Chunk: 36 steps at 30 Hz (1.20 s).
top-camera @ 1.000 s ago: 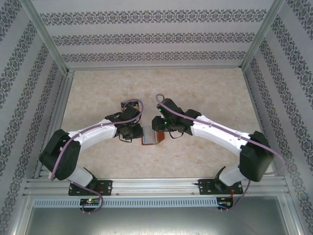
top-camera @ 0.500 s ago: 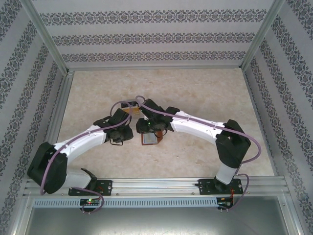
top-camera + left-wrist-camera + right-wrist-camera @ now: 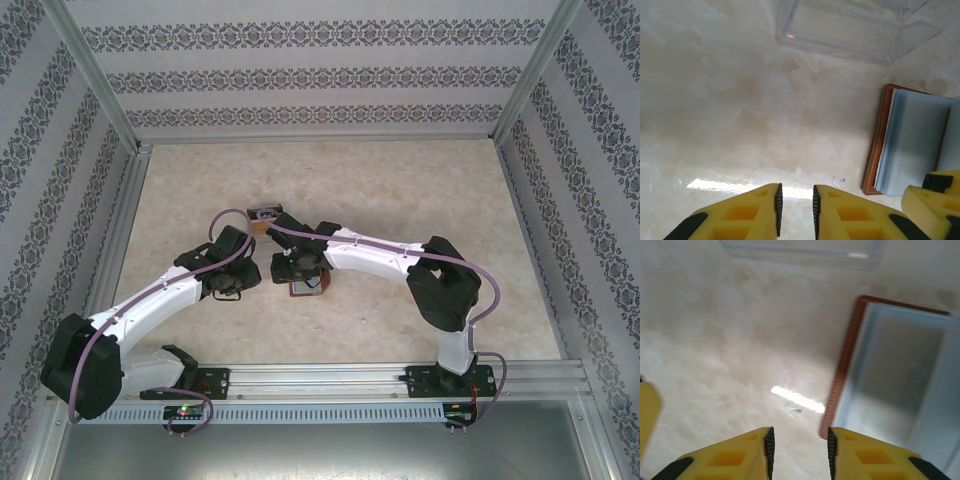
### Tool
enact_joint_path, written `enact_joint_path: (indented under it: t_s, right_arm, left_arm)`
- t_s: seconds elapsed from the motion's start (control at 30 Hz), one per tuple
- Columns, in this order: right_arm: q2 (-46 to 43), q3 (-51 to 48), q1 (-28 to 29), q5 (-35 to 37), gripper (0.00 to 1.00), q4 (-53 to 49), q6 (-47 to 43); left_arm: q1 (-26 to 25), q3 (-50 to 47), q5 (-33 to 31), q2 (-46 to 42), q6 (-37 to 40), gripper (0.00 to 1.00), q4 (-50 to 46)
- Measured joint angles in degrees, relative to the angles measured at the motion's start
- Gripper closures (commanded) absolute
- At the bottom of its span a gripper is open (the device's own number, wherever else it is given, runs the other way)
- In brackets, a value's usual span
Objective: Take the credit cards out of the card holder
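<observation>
- The small reddish-brown leather bifold card holder [image 3: 308, 287] lies spread open on the pale marbled table [image 3: 420, 190], a little toward six o'clock from its centre. The thin light blue-grey plastic sleeves [image 3: 912, 140] are seen stacked inside it, with no card drawn out.
- The left gripper [image 3: 795, 205] is set at nine o'clock of the holder. Its jaws are nearly together with a narrow gap between them, and nothing is grasped.
- The right gripper [image 3: 799, 450] is placed at about ten o'clock of the holder, just beside its stitched edge. Its jaws stand somewhat wider apart and are likewise empty.
- A clear plastic box [image 3: 850, 30] is seen at eleven o'clock, apart from the holder.
- The step in hand is judged to be the approach, as no card is yet gripped.
- Next, the leather will probably need to be pinned by one gripper while a card's edge is pinched by the other and slid outward. Careful alignment is called for, since each card lies flat against the stack.
</observation>
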Motion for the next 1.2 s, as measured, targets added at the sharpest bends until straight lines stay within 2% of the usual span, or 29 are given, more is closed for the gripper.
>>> enact_joint_path:
  t_s: [0.27,0.5,0.77,0.97,1.2]
  right_arm:
    - [-1.9,-3.9,-3.5,4.8,0.67,-3.3,0.0]
    - [-5.7,-7.5,-5.4,7.5,0.67,-5.3,0.0]
    - [-6.5,-7.6,-4.8,7.1,0.68,-4.1,-0.5]
    - [-5.2,-4.2,-4.1,4.4,0.73,-2.3,-0.6]
    - [-1.5,-3.4,-4.2,4.4,0.79,-3.2,-0.2]
  left_arm:
    - [-0.2,0.0,4.8,2.2,0.1,0.73,3.3]
    - [-2.6,0.8,7.5,6.8,0.3,0.74,5.7]
    - [-4.3,3.1,9.3,10.3,0.3,0.73,8.2]
    - [-4.7,3.1,10.3,11.1,0.3,0.73,9.0]
    - [-5.1,3.4,10.8,12.3,0.3,0.73,9.8]
